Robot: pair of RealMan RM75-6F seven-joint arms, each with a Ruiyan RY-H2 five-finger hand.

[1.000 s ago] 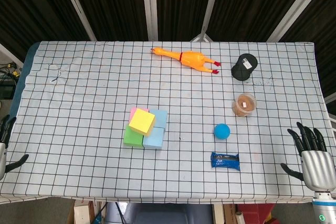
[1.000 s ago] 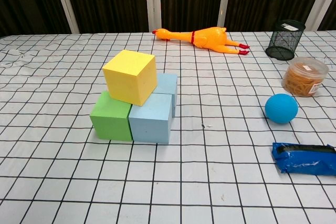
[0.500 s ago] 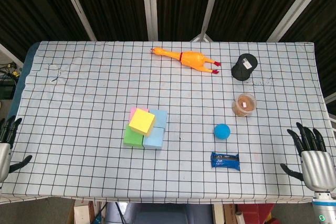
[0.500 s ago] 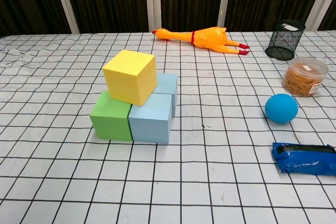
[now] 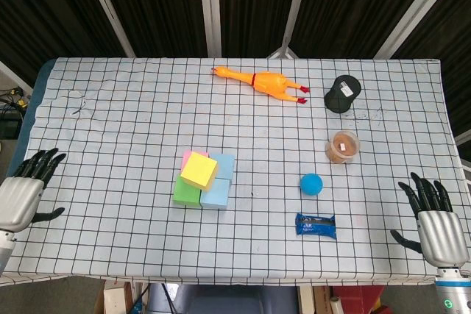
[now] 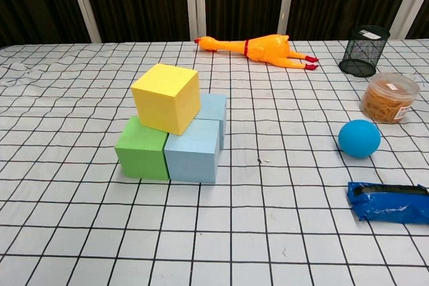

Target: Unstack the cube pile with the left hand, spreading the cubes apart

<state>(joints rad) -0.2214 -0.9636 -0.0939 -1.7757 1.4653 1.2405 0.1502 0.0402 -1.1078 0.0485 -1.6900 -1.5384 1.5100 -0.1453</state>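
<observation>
Hands first: your left hand (image 5: 23,198) has moved inward at 8 o'clock beside the surface (image 5: 110,123) since a second ago, fingers apart, holding nothing; right hand (image 5: 434,220) waits at 4 o'clock, also spread. Centrally, the cube pile (image 6: 173,125) stands untouched, yellow cube (image 6: 167,98) on top, so take it first.
</observation>
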